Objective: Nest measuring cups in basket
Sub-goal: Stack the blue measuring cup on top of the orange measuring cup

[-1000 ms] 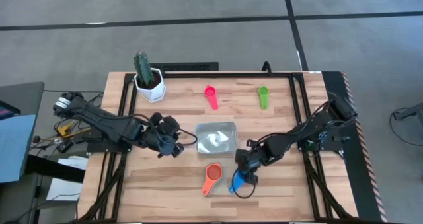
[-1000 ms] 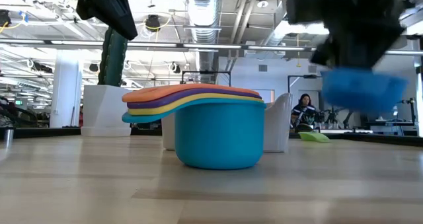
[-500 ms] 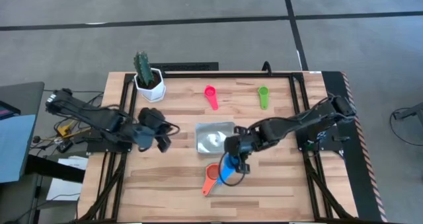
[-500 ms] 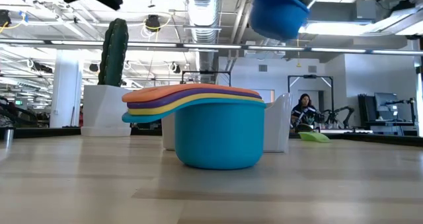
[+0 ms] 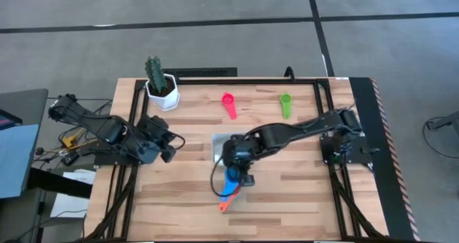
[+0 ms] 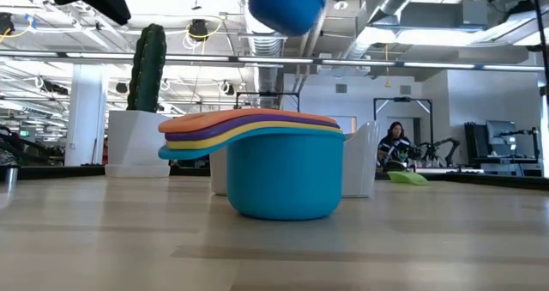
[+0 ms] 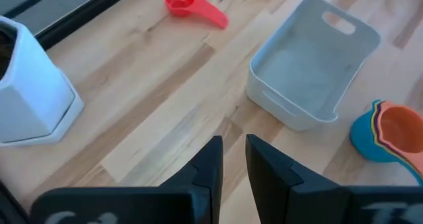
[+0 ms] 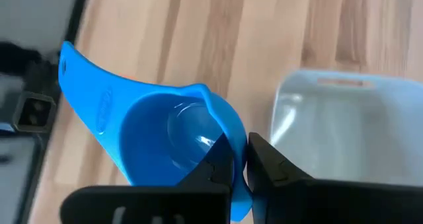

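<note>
High view, right claw carried blue cup leftward

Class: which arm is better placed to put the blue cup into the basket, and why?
Right: its end effector grips the blue cup beside the basket. The left end effector is empty, farther back.
</note>
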Motion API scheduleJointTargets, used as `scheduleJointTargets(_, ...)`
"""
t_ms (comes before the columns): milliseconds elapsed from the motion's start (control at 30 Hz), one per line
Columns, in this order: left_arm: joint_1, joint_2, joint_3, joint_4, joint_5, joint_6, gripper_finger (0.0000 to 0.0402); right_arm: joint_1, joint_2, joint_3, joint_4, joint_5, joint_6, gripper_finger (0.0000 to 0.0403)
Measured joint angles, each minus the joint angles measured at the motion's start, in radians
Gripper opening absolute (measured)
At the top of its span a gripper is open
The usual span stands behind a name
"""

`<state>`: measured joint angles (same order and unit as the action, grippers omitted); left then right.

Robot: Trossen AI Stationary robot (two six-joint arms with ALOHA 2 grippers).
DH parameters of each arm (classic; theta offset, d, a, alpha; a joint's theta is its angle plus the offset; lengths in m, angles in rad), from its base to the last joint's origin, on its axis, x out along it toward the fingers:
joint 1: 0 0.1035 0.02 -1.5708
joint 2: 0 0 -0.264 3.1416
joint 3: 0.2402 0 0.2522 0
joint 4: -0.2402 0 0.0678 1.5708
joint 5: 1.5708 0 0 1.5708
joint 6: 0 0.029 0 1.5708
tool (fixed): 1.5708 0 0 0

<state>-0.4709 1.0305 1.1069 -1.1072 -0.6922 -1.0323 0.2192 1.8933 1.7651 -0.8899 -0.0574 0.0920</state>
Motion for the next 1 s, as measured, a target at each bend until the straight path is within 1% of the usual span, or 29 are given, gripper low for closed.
scheduleJointTargets(100, 0.000, 0.005, 0.000, -0.030, 0.000, -0.022, 0.0055, -0.001, 0.057, 0.064, -0.029, -0.010, -0.031, 0.0028)
scheduleJointTargets(200, 0.000, 0.003, 0.000, -0.077, 0.001, -0.062, 0.0055, -0.002, 0.082, 0.094, -0.042, -0.029, -0.041, 0.0028)
scheduleJointTargets(233, 0.000, 0.003, 0.000, -0.085, 0.000, -0.074, 0.0055, -0.006, 0.095, 0.104, -0.017, -0.036, -0.039, 0.0028)
scheduleJointTargets(333, 0.000, 0.002, 0.000, -0.099, 0.002, -0.081, 0.0055, -0.006, 0.113, 0.102, -0.048, -0.053, -0.033, 0.0028)
scheduleJointTargets(433, 0.001, 0.005, 0.000, -0.098, 0.002, -0.080, 0.0055, -0.006, 0.127, 0.103, -0.035, -0.062, -0.030, 0.0028)
scheduleJointTargets(500, 0.001, 0.014, 0.000, -0.104, -0.008, -0.066, 0.0055, -0.006, 0.133, 0.103, -0.062, -0.075, -0.026, 0.0028)
scheduleJointTargets(533, 0.001, 0.021, 0.000, -0.109, -0.011, -0.053, 0.0055, -0.006, 0.137, 0.104, -0.040, -0.081, -0.020, 0.0028)
scheduleJointTargets(833, 0.003, 0.108, 0.000, -0.113, 0.030, 0.100, 0.0055, -0.004, 0.141, 0.104, -0.045, -0.095, -0.014, 0.0028)
scheduleJointTargets(900, 0.007, 0.131, 0.000, -0.113, 0.031, 0.087, 0.0055, -0.004, 0.141, 0.104, -0.046, -0.098, -0.013, 0.0028)
scheduleJointTargets(1000, 0.016, 0.159, 0.000, -0.113, 0.050, 0.009, 0.0055, -0.004, 0.141, 0.104, -0.047, -0.099, -0.011, 0.0028)
